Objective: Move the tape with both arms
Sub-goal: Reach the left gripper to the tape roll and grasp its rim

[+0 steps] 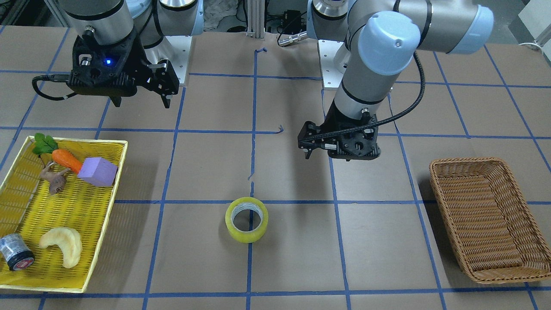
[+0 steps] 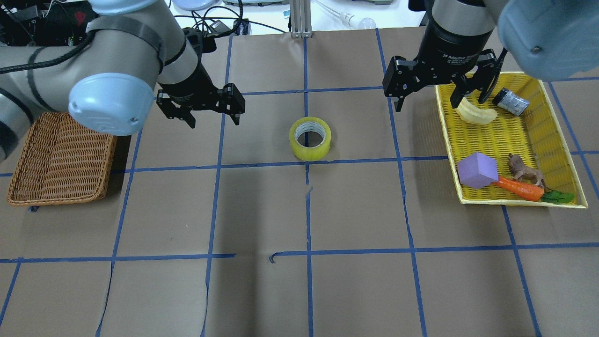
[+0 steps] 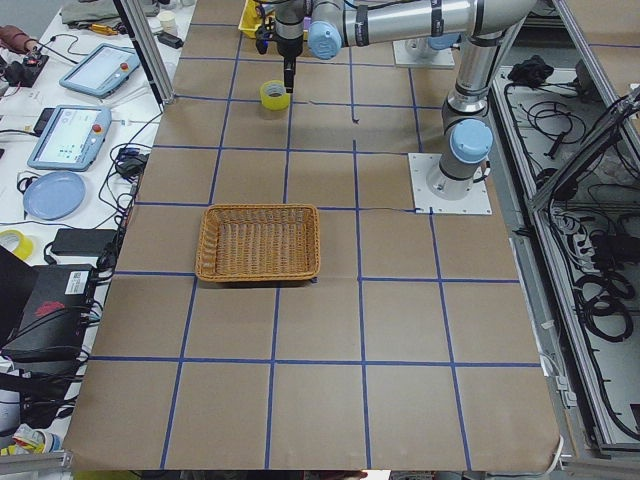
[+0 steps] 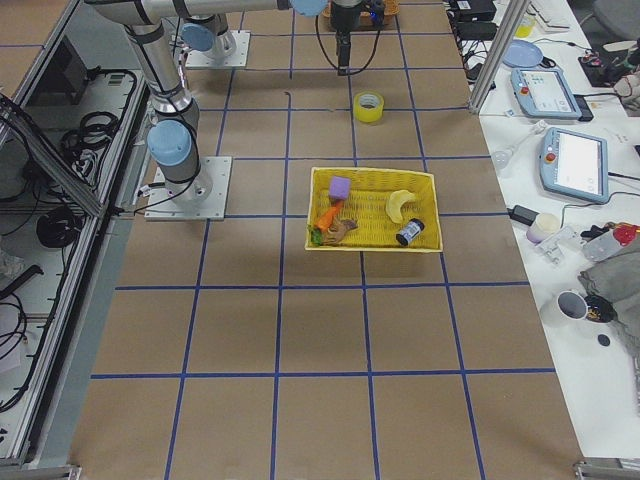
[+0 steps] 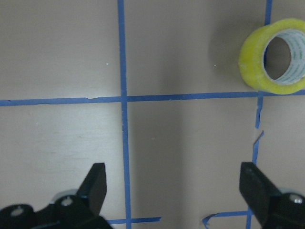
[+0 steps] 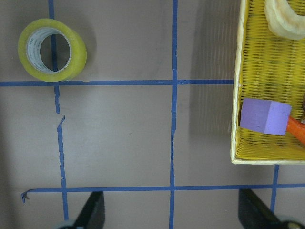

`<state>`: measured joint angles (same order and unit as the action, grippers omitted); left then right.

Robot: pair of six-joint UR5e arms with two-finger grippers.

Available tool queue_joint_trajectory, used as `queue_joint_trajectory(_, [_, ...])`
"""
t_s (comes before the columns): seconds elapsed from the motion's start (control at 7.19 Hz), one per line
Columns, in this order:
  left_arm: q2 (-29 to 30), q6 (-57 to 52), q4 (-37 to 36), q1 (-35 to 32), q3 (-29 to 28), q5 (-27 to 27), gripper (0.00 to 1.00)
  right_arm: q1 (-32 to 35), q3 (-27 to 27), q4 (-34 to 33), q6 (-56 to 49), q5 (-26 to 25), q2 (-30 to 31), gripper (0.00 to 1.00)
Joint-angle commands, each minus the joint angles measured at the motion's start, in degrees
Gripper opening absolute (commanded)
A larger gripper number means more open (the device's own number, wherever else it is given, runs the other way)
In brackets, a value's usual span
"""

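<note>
- The tape is lying flat between the 2 grippers, touching neither.
- The left gripper is hovering, jaws spread wide.
- The right gripper is hovering, jaws equally wide.

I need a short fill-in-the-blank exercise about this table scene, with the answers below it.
The tape lies on the table, held by ____ gripper.
The left gripper and the right gripper both have their jaws ____.
The tray holding the purple block is ____ in colour.
The wicker basket is ____.
Answers: neither; open; yellow; empty.
</note>
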<state>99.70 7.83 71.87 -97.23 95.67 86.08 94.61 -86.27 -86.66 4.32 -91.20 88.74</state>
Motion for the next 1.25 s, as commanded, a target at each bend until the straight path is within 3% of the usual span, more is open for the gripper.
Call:
queue_joint_trajectory(0.0, [4.86,5.85,-7.57,-3.92,0.22,-2.74,1.0,0.05,0.13,-0.44,-0.01,0.4,0.2,1.0])
queue_joint_trajectory(0.7, [19.62,7.11,-28.14,-5.61,-0.13,-4.25,1.0,0.31,0.05,-0.53,0.07,0.41,0.2,1.0])
queue_joint_trajectory(1.11, [23.25,7.55,-28.28,-5.87,-0.04,-5.84,1.0,0.31,0.13,-0.53,0.07,0.41,0.2,1.0])
